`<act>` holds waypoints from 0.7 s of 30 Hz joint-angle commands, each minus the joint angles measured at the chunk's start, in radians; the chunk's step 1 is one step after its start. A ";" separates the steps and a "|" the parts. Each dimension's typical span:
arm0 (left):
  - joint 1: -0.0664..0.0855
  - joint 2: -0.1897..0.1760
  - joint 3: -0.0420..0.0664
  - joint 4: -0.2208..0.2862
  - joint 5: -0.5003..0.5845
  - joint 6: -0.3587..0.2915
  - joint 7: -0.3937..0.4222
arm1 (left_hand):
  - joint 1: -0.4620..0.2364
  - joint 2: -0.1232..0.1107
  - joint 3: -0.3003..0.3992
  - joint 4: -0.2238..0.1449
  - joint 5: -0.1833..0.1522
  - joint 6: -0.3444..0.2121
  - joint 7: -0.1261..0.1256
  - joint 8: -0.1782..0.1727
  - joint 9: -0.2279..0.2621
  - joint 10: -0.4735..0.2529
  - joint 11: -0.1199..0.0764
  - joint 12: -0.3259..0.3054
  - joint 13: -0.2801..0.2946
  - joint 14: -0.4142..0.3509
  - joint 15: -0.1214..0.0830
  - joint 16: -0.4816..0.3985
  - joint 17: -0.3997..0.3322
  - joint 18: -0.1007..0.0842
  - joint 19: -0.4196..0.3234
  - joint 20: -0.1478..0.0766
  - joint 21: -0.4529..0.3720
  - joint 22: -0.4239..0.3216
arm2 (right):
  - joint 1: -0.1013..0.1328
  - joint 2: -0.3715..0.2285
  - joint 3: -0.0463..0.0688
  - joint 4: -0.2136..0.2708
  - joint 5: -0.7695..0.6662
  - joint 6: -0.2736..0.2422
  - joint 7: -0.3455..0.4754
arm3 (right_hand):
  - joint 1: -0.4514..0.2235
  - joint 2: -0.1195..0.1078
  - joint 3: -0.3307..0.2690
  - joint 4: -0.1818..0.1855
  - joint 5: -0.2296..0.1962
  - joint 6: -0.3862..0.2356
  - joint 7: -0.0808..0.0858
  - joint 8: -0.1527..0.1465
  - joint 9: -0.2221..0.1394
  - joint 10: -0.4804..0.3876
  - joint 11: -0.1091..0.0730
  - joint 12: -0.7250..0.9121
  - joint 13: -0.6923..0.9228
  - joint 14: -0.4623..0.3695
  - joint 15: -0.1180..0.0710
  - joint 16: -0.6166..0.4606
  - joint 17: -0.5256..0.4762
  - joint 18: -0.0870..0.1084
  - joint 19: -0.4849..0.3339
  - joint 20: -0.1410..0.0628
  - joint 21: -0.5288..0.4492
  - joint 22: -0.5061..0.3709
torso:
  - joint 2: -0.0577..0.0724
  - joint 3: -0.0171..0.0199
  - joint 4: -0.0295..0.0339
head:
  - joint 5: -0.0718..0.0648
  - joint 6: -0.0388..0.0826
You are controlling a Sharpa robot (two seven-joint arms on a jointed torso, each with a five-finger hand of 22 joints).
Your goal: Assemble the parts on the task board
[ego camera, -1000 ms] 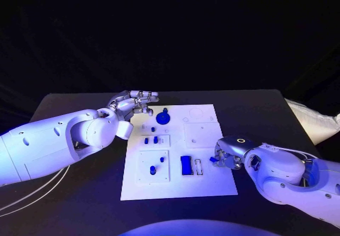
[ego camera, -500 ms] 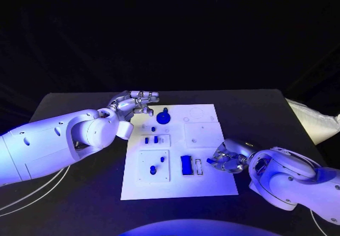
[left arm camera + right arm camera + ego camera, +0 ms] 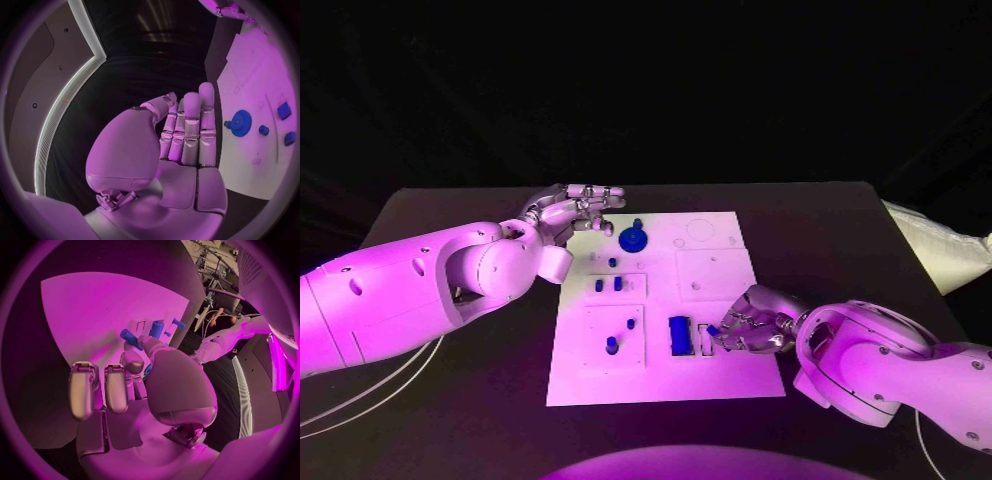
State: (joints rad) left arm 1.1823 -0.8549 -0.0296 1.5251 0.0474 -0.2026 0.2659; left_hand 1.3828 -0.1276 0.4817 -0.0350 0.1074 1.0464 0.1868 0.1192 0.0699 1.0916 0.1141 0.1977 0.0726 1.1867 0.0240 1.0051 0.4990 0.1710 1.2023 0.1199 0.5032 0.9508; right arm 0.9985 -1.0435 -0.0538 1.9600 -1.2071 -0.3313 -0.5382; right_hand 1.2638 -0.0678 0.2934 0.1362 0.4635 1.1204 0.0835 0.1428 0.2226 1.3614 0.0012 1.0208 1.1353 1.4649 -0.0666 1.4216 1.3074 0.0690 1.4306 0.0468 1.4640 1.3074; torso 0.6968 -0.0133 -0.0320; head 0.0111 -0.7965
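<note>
Head view first: your right hand [image 3: 750, 328] is held above the near right part of the white board [image 3: 718, 385], fingers curled in, with a small blue piece [image 3: 713, 329] at its fingertips. Right beside those fingertips stands the tall blue block [image 3: 679, 335], and the narrow slot [image 3: 704, 340] sits between block and hand. Check the right wrist view and you get it clearly: a small blue peg [image 3: 130, 338] is pinched at the tips of the fingers [image 3: 134, 360], poking out over the board (the other fingers hang curled, off the part).

Now your left hand [image 3: 571, 210]: it hovers at the far left corner of the board, gripping nothing, fingers nearly straight and close together. Just beside its fingertips lies the blue gear [image 3: 633, 239]. From the left wrist view the fingers [image 3: 189, 131] stand straight together, palm bare, the gear [image 3: 240, 123] close off their tips. Two little blue pegs [image 3: 607, 285] stand in a square panel nearer you.
</note>
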 commanded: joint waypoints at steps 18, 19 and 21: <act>0.000 0.000 0.001 0.006 -0.004 0.018 0.003 | 0.001 0.010 -0.004 0.000 -0.002 -0.007 -0.001 0.003 -0.001 -0.005 -0.001 0.003 -0.001 -0.008 -0.001 0.002 -0.001 0.011 0.001 -0.001 -0.006 -0.001 | -0.003 0.056 0.000 -0.031 -0.077 0.054 -0.049 | -0.092 0.002 -0.081 0.067 0.009 0.050 -0.020 0.026 0.021 0.038 -0.014 0.054 0.046 0.066 -0.010 0.008 0.040 -0.016 0.006 -0.009 0.007 0.034 | 0.000 0.0007 0.0000 | 0.007 -0.005; 0.000 0.000 0.001 0.006 -0.004 0.018 0.002 | 0.001 0.010 -0.004 0.000 -0.002 -0.007 -0.001 0.003 -0.001 -0.005 -0.001 0.003 -0.001 -0.008 -0.001 0.002 -0.001 0.011 0.001 -0.001 -0.006 -0.001 | -0.003 0.057 0.000 -0.032 -0.081 0.059 -0.051 | -0.093 0.002 -0.085 0.068 0.007 0.052 -0.021 0.028 0.022 0.040 -0.015 0.058 0.050 0.065 -0.011 0.007 0.040 -0.016 0.006 -0.010 0.007 0.034 | 0.000 0.0010 -0.0001 | 0.007 -0.005; 0.000 0.000 0.001 0.006 -0.004 0.018 0.002 | 0.001 0.010 -0.004 0.000 -0.002 -0.007 -0.001 0.003 -0.001 -0.005 -0.001 0.003 -0.001 -0.008 -0.001 0.002 -0.001 0.011 0.001 -0.001 -0.006 -0.001 | -0.003 0.058 0.000 -0.033 -0.089 0.070 -0.053 | -0.094 0.005 -0.092 0.071 0.001 0.057 -0.024 0.032 0.025 0.045 -0.017 0.067 0.058 0.065 -0.012 0.007 0.040 -0.016 0.006 -0.012 0.007 0.034 | 0.000 0.0012 -0.0001 | 0.007 -0.006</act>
State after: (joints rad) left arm 1.1822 -0.8556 -0.0296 1.5277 0.0463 -0.2022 0.2645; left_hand 1.3828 -0.1276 0.4817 -0.0350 0.1074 1.0464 0.1868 0.1191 0.0700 1.0916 0.1141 0.1977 0.0726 1.1868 0.0240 1.0051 0.4992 0.1712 1.2023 0.1199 0.5032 0.9509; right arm 0.9974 -0.9886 -0.0532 1.9260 -1.2555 -0.3045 -0.5789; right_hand 1.1772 -0.0616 0.2068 0.2085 0.4700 1.1720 0.0604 0.1717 0.2473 1.3986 -0.0152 1.0858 1.1917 1.4647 -0.0737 1.4254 1.3081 0.0689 1.4348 0.0425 1.4678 1.3080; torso 0.6971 -0.0128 -0.0318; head 0.0175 -0.8012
